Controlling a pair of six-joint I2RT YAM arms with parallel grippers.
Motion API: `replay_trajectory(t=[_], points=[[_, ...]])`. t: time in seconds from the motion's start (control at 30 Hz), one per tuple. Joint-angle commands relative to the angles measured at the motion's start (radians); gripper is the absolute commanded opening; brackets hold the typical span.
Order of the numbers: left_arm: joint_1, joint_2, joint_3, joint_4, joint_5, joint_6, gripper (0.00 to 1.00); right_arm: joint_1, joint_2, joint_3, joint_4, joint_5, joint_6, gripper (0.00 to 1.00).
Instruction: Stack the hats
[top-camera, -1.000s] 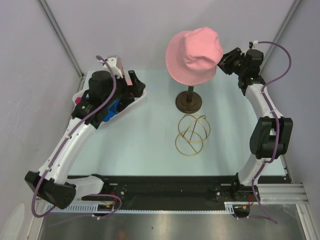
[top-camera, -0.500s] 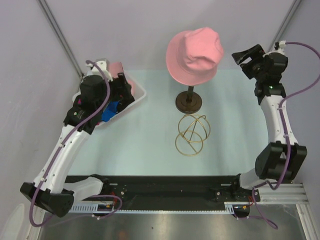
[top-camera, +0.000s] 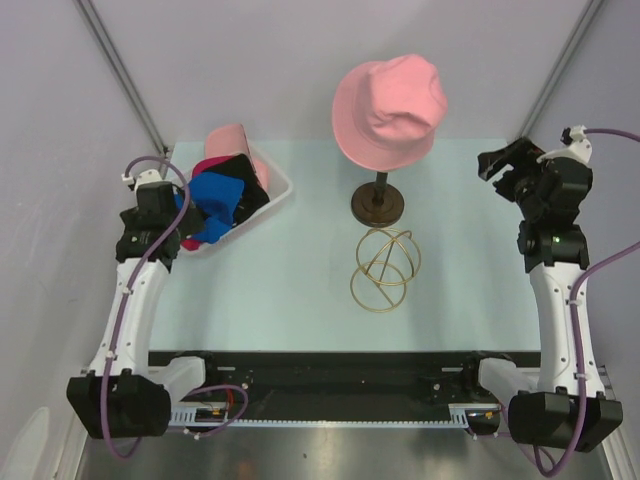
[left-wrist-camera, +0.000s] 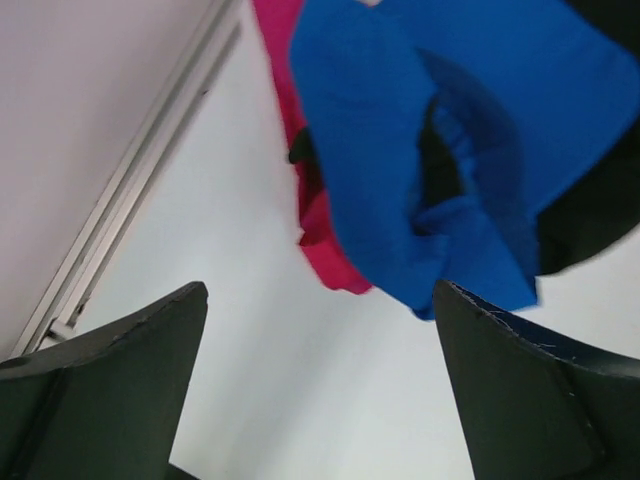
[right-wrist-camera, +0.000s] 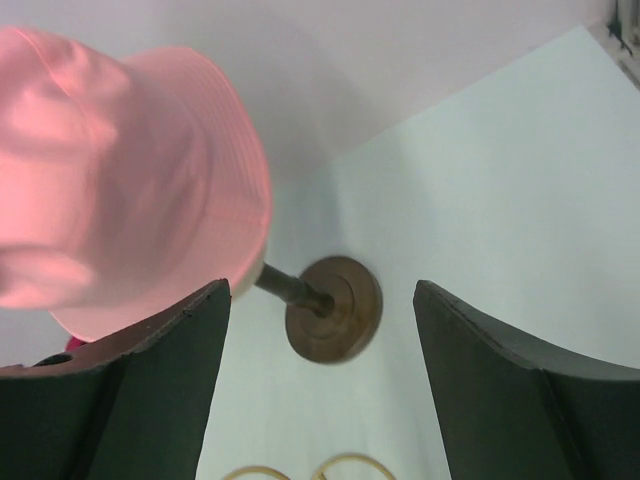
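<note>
Left end effector (top-camera: 172, 222) is spread wide with nothing between its fingers, reaching in at the left side of the heap of caps. In the left wrist view the royal-blue cap (left-wrist-camera: 400, 150) lies crumpled just ahead of it, with the magenta cap (left-wrist-camera: 320, 240) peeking out beneath. The light-pink cap (top-camera: 232, 140) sits at the far end of the heap. All three are piled in the white basket (top-camera: 278, 198) at the worktop's (top-camera: 300, 300) far-left corner.

Over in the far middle, the salmon-pink bucket hat (top-camera: 388, 105) perches on a stand with a round brown base (top-camera: 378, 206). Right end effector (top-camera: 505, 160) hangs to the hat's right, apart from it, fingers parted and empty, its arm rising steeply along the right edge. A gold wire ornament (top-camera: 385, 268) lies just in front of the base, between the two arms.
</note>
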Motion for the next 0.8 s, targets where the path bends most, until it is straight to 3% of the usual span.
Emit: replay_trajectory(t=[0.0, 0.1, 0.3, 0.4, 0.43, 0.53, 0.77], points=[[0.065, 0.052, -0.039, 0.073, -0.015, 0.027, 1.00, 0.007, -0.054, -0.064, -0.078, -0.014, -0.031, 0.79], [0.093, 0.096, -0.071, 0.145, 0.054, 0.038, 1.00, 0.013, -0.086, -0.090, -0.094, -0.019, -0.023, 0.79], [0.129, 0.152, -0.085, 0.245, 0.137, 0.033, 0.88, 0.022, -0.097, -0.074, -0.106, -0.022, -0.020, 0.79], [0.142, 0.171, -0.076, 0.285, 0.183, 0.038, 0.63, 0.027, -0.094, -0.059, -0.108, -0.019, -0.023, 0.79], [0.140, 0.173, -0.070, 0.285, 0.188, 0.038, 0.43, 0.028, -0.094, -0.050, -0.109, -0.017, -0.025, 0.78], [0.140, 0.153, -0.053, 0.300, 0.212, 0.038, 0.20, 0.039, -0.095, -0.035, -0.114, 0.000, -0.040, 0.79], [0.140, 0.049, 0.037, 0.259, 0.278, 0.076, 0.07, 0.088, -0.100, 0.037, -0.131, 0.058, -0.100, 0.78]])
